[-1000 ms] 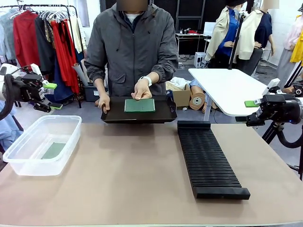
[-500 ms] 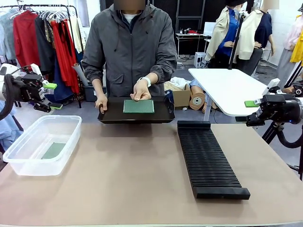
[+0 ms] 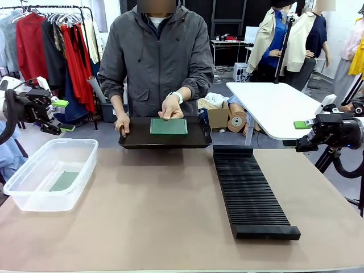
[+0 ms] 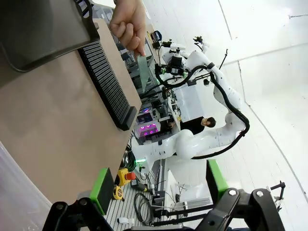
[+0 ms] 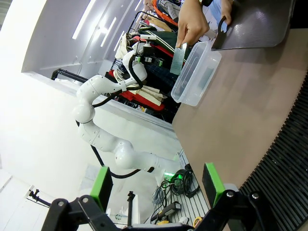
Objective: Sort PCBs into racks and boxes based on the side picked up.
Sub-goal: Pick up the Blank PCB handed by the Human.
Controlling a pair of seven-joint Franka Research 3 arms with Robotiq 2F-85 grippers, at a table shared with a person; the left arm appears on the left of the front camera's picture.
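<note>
PCB (image 3: 168, 126) — pinched in person's hand (image 3: 172, 107) over the black tray (image 3: 142, 142), far centre. 2nd PCB (image 3: 64, 181) lies in the clear tub (image 3: 40, 202), near left; rack (image 3: 250, 193) on the right. My left gripper (image 4: 159, 185) & right gripper (image 5: 156, 184) — both spread wide, empty, out at either side.
</note>
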